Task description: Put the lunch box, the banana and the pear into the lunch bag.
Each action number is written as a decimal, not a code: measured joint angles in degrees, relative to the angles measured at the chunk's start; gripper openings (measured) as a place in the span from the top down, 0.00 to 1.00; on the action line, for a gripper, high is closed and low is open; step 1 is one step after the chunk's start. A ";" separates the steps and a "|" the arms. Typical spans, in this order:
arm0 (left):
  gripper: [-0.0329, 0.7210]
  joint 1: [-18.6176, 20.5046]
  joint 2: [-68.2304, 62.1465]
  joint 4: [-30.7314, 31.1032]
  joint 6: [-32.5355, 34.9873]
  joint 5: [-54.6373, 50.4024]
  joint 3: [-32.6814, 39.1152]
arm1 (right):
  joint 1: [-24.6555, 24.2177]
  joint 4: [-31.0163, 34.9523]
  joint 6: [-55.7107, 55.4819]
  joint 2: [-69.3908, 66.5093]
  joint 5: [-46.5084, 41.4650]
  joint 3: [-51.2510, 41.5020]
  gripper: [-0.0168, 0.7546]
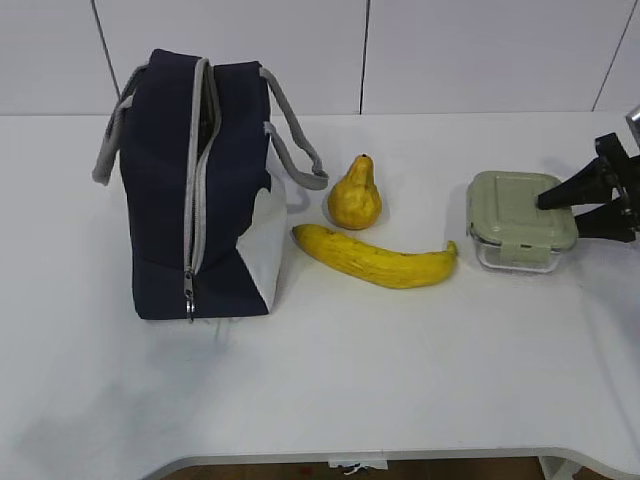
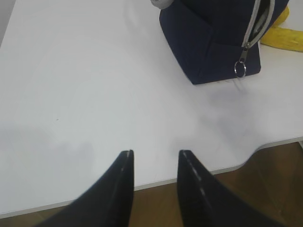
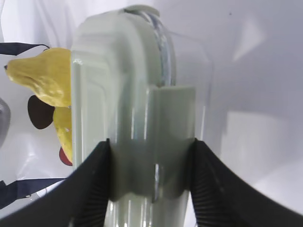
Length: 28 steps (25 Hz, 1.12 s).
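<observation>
Outside, white table point(image 1: 330, 400), white panelled wall behind; no readable writing. Lunch bag point(image 1: 195, 190) standing left; pear point(image 1: 355, 197) and banana point(image 1: 375, 260) just right of it, lunch box point(image 1: 518, 220) further right, right gripper point(image 1: 548, 217) clamped on it, arm cut off. Left wrist: left gripper point(image 2: 155, 158) apart, empty, over table edge near bag. Right wrist: fingers point(image 3: 97, 179) pressing box clip; pear half hidden.

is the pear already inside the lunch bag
No, the pear stands on the table just right of the lunch bag, behind the banana.
</observation>
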<state>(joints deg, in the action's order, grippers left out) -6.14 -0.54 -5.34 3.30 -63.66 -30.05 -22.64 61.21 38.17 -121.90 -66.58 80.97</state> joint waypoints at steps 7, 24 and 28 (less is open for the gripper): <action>0.64 0.00 -0.24 -3.57 0.00 0.00 0.00 | 0.13 -0.86 -4.37 6.45 0.00 -0.45 0.52; 0.61 0.00 -26.29 -25.51 -0.09 4.70 -7.18 | 5.98 1.59 -12.29 21.31 -1.42 -0.45 0.52; 0.47 0.00 -34.85 -28.59 1.25 9.42 -11.44 | 9.29 3.65 -12.37 22.61 -2.02 -0.45 0.52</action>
<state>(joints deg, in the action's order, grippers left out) -6.14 -35.39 -33.93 4.55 -54.23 -41.49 -13.35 64.86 25.79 -99.30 -68.60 80.52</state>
